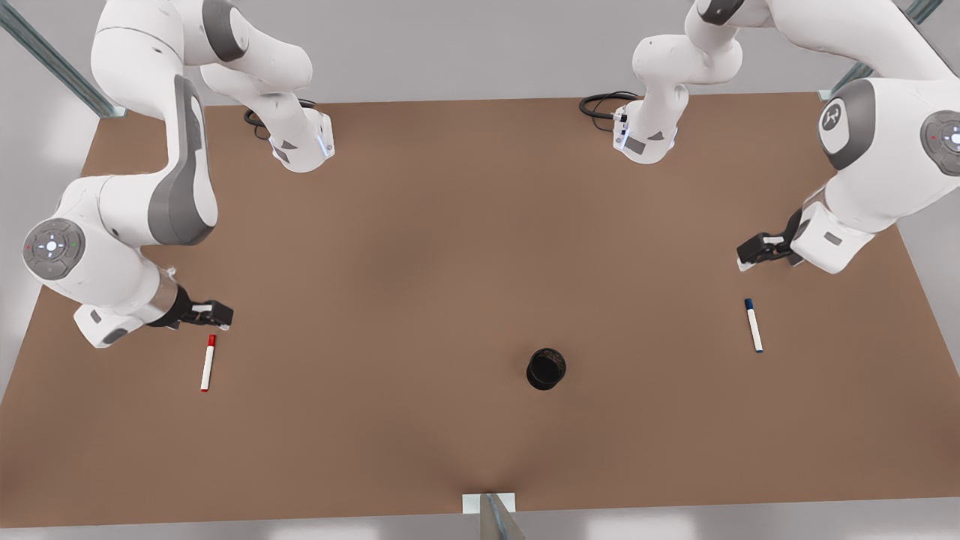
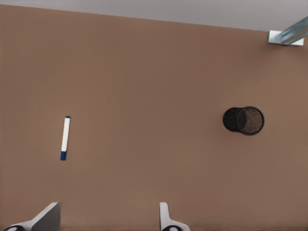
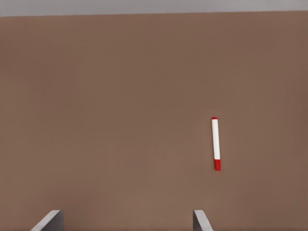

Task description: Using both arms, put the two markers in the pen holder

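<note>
The blue-capped marker lies flat on the brown table toward the front view's right. My left gripper hovers just behind it, open and holding nothing. Over on the front view's left lies the red-capped marker, also flat. My right gripper hangs just behind its capped end, fingers spread and empty. The black round pen holder stands upright between the two markers, nearer the blue one, with nothing visible inside.
The table is a plain brown board. Both arm bases with black cables sit at its far edge. A metal bracket is fixed at the near edge's middle, and metal frame struts stand at the back corners.
</note>
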